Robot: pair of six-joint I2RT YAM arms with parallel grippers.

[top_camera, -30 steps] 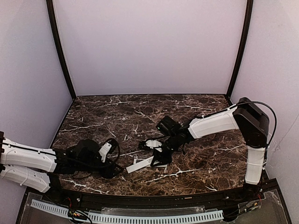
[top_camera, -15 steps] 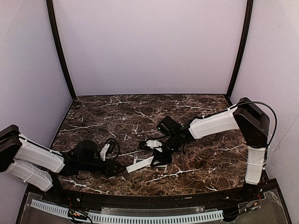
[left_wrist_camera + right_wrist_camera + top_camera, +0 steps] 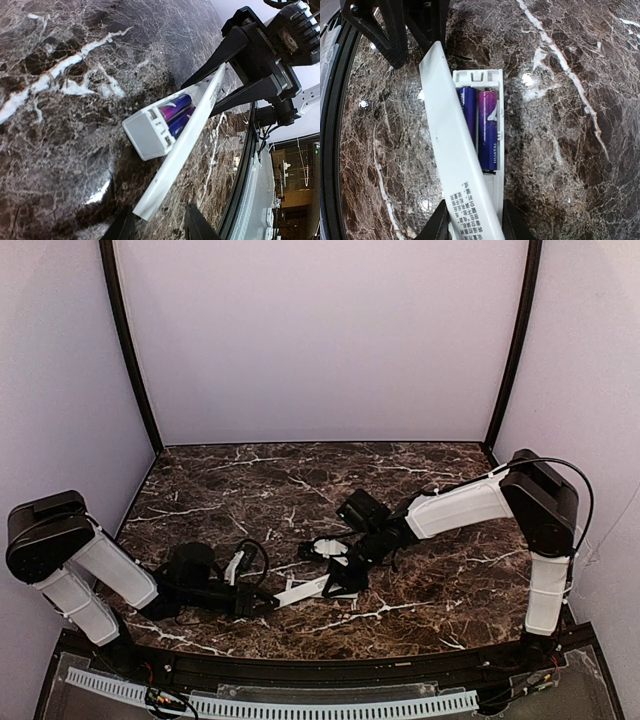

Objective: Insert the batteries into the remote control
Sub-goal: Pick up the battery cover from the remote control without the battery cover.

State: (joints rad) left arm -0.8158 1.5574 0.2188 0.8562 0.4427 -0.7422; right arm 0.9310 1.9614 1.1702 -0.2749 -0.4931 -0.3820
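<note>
The white remote control [image 3: 475,76] lies on the marble with its battery bay open. The two blue-purple batteries [image 3: 482,127] lie side by side in the bay. A long thin white cover [image 3: 447,135] with print on it lies askew across the remote, partly hiding one battery. My right gripper [image 3: 475,222] is shut on the remote, a finger against each side. In the left wrist view the batteries [image 3: 177,112] show under the cover [image 3: 185,150]. My left gripper [image 3: 159,222] is open, with the cover's free tip between its fingers. The top view shows the remote [image 3: 303,590] between both grippers.
The table's black front rail [image 3: 330,665] runs close in front of the remote. A small white piece [image 3: 325,548] is part of the right gripper [image 3: 338,580]. Bare marble [image 3: 250,480] stretches to the back wall.
My left arm has stretched to the right along the table, bringing its open gripper up to the cover's free tip. The right arm and the remote have stayed still.
</note>
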